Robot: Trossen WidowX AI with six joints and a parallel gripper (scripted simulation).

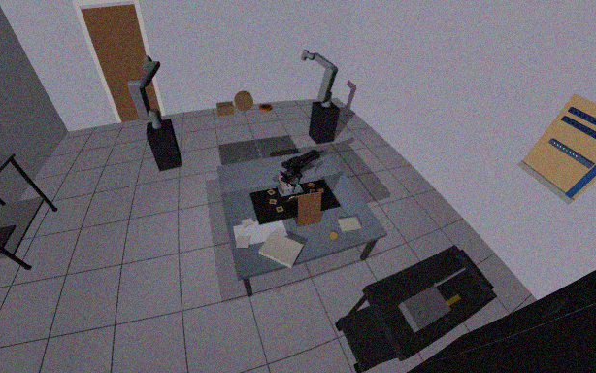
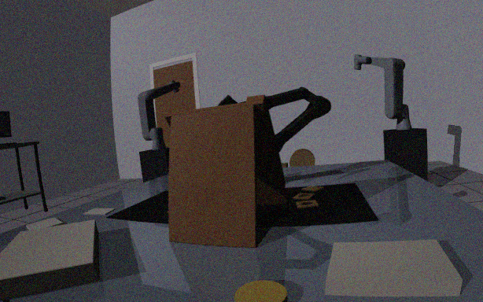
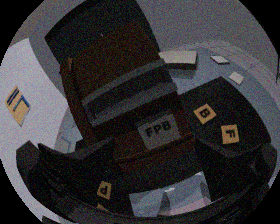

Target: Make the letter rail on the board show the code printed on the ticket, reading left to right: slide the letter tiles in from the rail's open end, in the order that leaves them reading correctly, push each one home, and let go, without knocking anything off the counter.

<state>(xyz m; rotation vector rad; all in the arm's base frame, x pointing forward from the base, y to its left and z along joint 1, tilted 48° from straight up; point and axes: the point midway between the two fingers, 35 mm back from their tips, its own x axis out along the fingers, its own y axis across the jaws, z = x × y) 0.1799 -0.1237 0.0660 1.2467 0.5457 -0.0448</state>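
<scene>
In the top view, letter tiles (image 1: 273, 201) (image 2: 307, 204) (image 3: 205, 114) lay on the table (image 1: 229, 209) (image 2: 217, 271) from seven to eight o'clock of the fingers (image 1: 284, 185), the board (image 1: 310, 209) (image 2: 212, 177) (image 3: 116, 50) near five. In the exterior view, the arm (image 2: 319, 105) reached in behind the board, its bent elbow at two o'clock, its fingers hidden. In the wrist view, the fingers stood wide apart, gripping nothing, with tiles B and F toward three o'clock and the FPB ticket (image 3: 160, 131) between the two sides.
</scene>
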